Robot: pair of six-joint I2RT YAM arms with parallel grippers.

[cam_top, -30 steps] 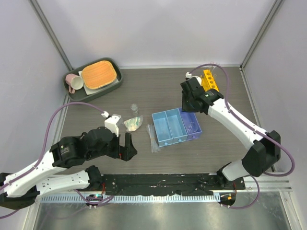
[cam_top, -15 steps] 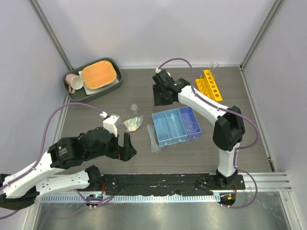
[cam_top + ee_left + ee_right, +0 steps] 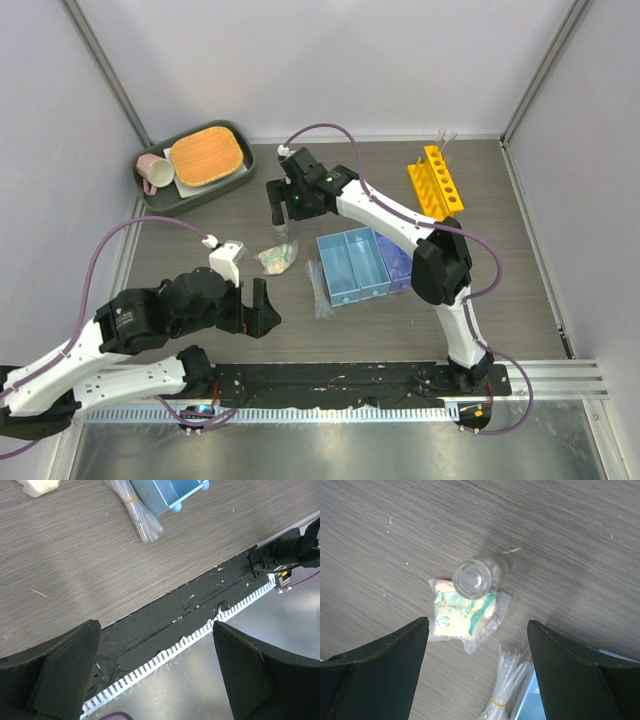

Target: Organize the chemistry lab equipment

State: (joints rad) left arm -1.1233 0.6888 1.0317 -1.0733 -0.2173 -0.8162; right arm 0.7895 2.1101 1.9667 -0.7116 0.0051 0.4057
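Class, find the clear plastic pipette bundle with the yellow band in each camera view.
Top external: the clear plastic pipette bundle lies left of the blue three-compartment tray.
Left wrist: top centre, beside the tray's corner.
Right wrist: bottom centre, below the small green-and-white plastic packet.
Shared landmark: the blue tray, beside the bundle in every view.

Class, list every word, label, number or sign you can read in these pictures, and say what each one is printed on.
No text can be read in any view.
Packet: green and yellow print, too blurred to read.
Rack, blue tray, beaker: no markings visible.
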